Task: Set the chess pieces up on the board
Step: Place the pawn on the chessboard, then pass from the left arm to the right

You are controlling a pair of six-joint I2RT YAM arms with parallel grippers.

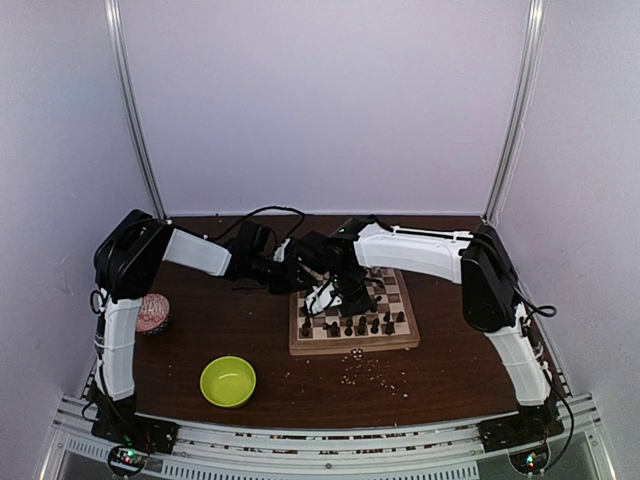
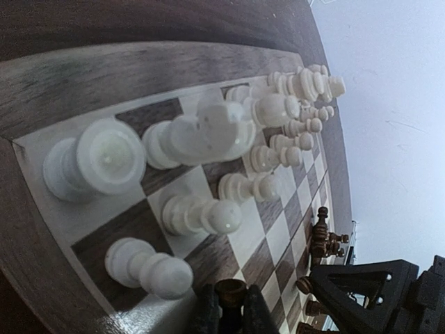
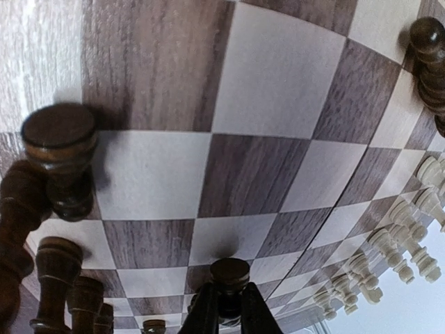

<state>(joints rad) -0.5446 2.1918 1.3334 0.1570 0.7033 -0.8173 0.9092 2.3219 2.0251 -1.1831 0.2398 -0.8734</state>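
Left wrist: your left end effector grasps a dark piece.
Right end effector flanks a second dark piece; grip unclear.

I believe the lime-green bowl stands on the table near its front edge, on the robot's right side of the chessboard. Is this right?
Not quite. The lime-green bowl does stand on the table near its front edge, but it is on the robot's left side of the chessboard, not the right. The top external view shows this.
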